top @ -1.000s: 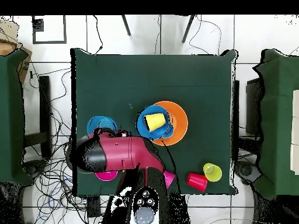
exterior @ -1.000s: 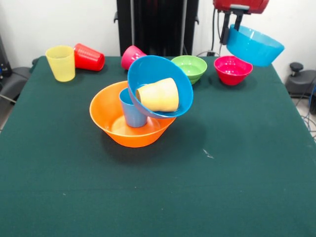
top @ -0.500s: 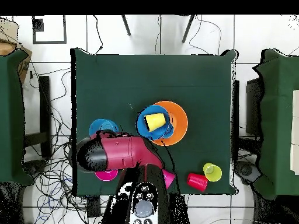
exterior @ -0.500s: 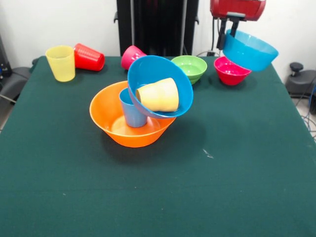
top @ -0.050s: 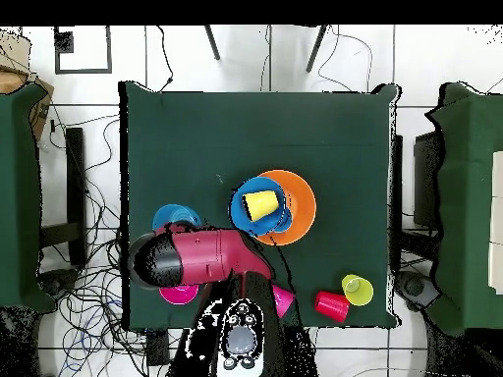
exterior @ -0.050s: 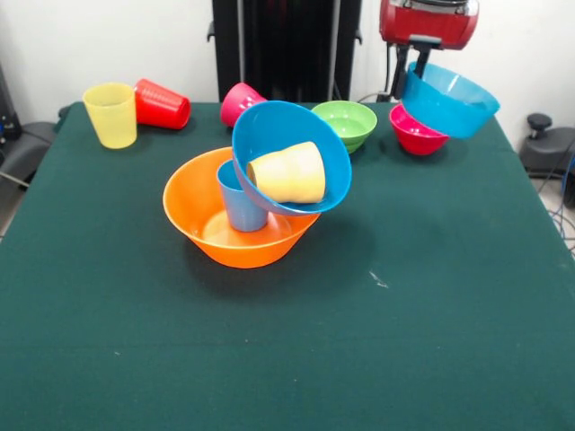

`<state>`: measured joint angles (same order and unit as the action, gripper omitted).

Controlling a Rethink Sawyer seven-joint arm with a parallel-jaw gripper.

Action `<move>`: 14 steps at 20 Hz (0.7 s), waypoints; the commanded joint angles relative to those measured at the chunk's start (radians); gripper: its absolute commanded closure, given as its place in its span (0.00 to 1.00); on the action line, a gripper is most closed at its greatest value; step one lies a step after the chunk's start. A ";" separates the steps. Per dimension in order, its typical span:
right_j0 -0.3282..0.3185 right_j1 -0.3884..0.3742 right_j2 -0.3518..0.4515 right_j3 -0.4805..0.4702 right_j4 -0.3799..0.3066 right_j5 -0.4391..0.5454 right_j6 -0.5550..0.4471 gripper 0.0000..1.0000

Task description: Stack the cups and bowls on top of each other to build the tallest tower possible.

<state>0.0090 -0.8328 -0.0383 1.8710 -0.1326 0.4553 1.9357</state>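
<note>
- No brand, label or lettering can be read on any cup, bowl or the arm.
- The gripper (exterior @ -0.050s: 415,61) pinches the rim of the small blue bowl (exterior @ -0.050s: 447,99), holding it tilted in the air above the magenta bowl (exterior @ -0.050s: 413,133).
- The large orange bowl (exterior @ -0.050s: 202,224) sits mid-table with the light blue cup (exterior @ -0.050s: 239,206) inside; the large blue bowl (exterior @ -0.050s: 286,126) leans on that cup, cradling the pale yellow cup (exterior @ -0.050s: 289,173).
- The green bowl (exterior @ -0.050s: 347,123), pink cup (exterior @ -0.050s: 239,101), red cup (exterior @ -0.050s: 162,104) and yellow cup (exterior @ -0.050s: 110,114) sit along the far edge.

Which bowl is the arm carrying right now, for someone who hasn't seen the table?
Find the red arm at the table's far right in the front view. The gripper holds the small blue bowl by its rim, tilted, in the air in front of the magenta bowl. It is the only bowl off the table.
</note>
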 commanded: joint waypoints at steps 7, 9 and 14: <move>-0.007 -0.053 0.073 0.035 -0.056 0.107 -0.039 1.00; -0.006 -0.062 0.072 0.034 -0.061 0.109 -0.043 1.00; -0.026 -0.101 0.093 0.050 -0.042 0.132 -0.059 1.00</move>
<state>0.0071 -0.8899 -0.0352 1.8737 -0.1328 0.4662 1.9357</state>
